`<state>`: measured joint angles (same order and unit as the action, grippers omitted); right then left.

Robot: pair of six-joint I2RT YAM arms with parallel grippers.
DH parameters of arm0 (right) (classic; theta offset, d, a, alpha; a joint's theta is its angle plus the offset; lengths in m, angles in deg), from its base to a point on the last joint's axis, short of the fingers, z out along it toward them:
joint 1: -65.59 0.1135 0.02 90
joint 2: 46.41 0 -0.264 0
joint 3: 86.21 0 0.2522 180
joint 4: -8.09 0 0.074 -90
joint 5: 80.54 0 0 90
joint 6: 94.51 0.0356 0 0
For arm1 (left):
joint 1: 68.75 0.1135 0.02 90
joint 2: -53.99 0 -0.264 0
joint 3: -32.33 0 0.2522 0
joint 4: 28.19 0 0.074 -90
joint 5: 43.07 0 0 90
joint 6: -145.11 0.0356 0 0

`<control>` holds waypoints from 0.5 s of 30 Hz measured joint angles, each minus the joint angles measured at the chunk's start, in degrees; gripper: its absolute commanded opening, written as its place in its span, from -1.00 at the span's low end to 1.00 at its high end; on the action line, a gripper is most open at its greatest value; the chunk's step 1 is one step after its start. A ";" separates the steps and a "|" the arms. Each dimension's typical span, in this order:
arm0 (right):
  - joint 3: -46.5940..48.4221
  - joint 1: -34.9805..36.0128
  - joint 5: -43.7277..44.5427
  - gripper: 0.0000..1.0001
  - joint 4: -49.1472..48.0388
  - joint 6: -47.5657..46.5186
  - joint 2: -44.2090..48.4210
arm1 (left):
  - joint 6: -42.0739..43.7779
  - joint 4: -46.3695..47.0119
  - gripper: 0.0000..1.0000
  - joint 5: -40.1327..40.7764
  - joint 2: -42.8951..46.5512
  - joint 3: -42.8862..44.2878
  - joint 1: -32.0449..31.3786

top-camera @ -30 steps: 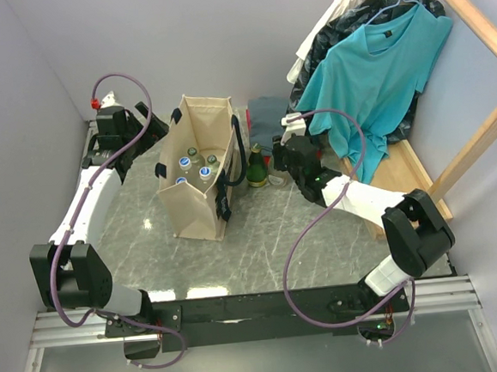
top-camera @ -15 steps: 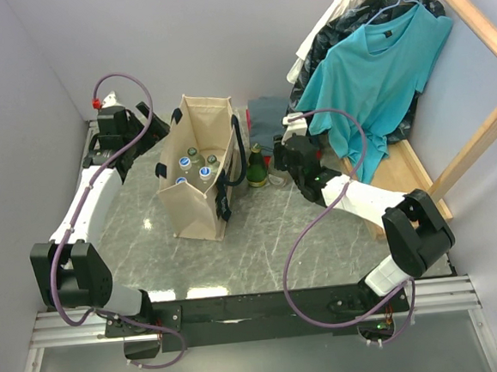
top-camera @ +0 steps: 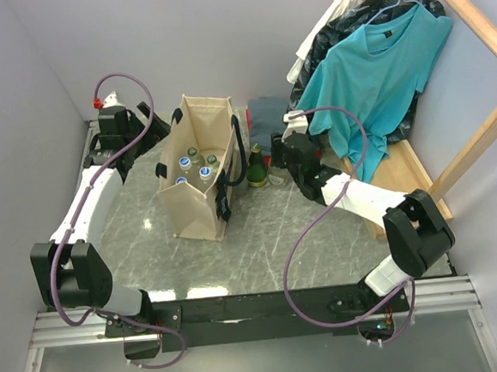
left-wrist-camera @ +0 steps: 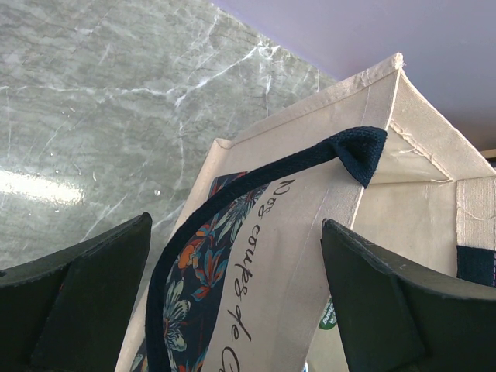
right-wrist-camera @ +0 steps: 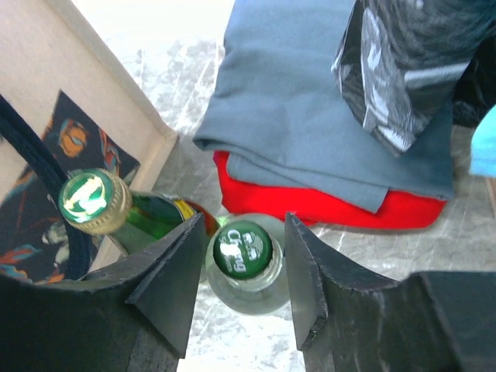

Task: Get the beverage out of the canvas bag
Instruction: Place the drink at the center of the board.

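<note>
Though cropped, right pincer astride bottle

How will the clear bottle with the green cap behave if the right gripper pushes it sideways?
The clear bottle stands upright and looks narrow, so a push near its green cap would probably tip it. It looks like glass, so likely fragile and slippery. The green bottle beside it might get knocked.

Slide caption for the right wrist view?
Right tool astride the green-capped clear glass bottle, next to a green glass bottle by the beige canvas bag.
</note>
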<state>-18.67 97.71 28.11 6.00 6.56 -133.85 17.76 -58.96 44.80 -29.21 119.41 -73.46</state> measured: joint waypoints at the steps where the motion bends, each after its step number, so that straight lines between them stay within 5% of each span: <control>1: 0.26 0.00 0.15 0.14 0.02 0.00 0.00 | 0.00 0.00 0.93 0.00 0.00 0.00 0.00; 15: 1.36 0.13 1.33 0.24 0.39 -1.18 2.97 | 0.00 0.00 0.93 0.00 0.00 0.00 -0.04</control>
<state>-17.31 97.84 29.44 6.39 5.38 -130.88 17.76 -58.96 44.80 -29.21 119.41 -73.50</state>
